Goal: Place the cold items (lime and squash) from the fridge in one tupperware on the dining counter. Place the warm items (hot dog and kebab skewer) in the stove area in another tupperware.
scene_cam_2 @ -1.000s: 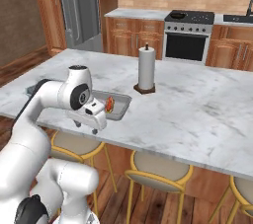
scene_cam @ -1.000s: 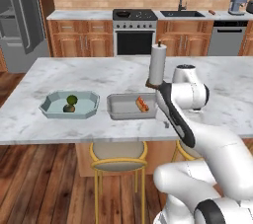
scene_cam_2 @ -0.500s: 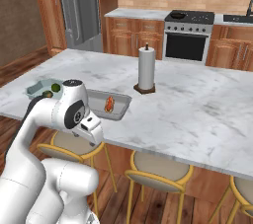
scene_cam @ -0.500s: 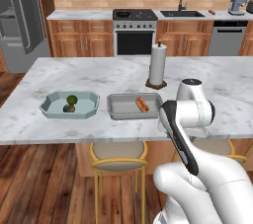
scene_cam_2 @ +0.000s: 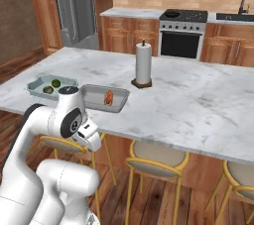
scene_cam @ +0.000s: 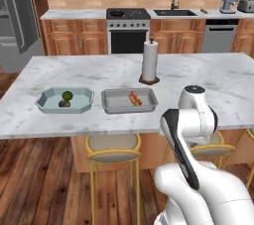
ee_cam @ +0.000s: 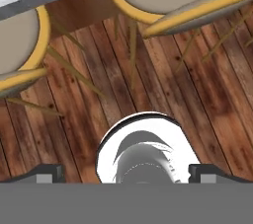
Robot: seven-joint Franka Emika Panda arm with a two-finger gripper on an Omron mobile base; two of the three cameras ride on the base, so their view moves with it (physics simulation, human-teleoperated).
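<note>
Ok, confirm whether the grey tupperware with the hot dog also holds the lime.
No, the lime lies in the blue-green tupperware beside the grey tupperware.

no readable text, labels, brand names, numbers or signs appear anywhere in these kitchen pictures; appliances, cabinets and containers on the table all carry plain, unmarked surfaces

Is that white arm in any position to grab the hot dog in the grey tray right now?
Probably not as it stands. The arm is folded down below the counter edge, its open jaws facing the wooden floor, while the hot dog lies uncovered in the tray above.
</note>
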